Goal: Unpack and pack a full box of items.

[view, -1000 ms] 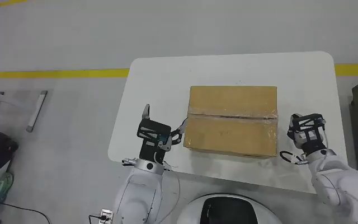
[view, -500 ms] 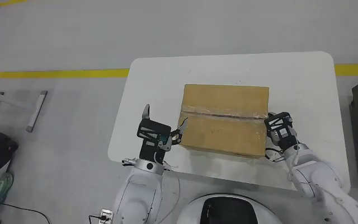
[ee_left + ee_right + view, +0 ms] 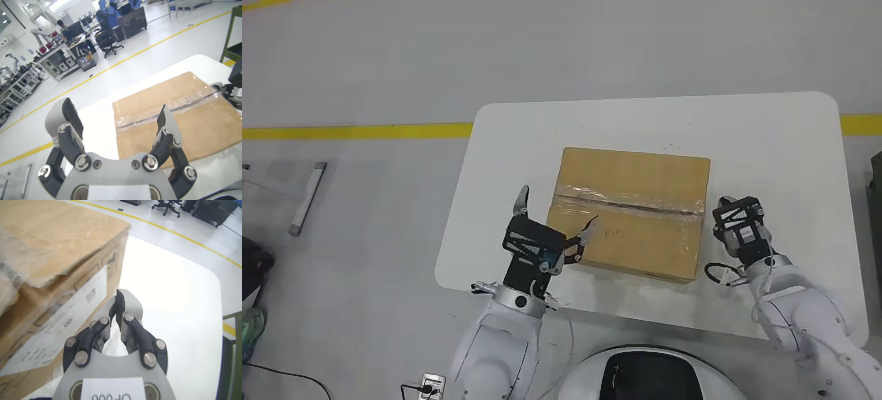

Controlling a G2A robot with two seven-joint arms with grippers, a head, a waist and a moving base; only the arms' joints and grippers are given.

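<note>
The left hand (image 3: 115, 111) hangs released, one finger over the near left corner of the tape-sealed cardboard box (image 3: 632, 215). The right hand (image 3: 116, 306) is clenched on nothing, just beside the box's right end. The box sits mid white tabletop (image 3: 522, 140), above grey floor with a yellow line (image 3: 342, 131). A white label (image 3: 56, 321) on that end carries print too blurred to read.
</note>
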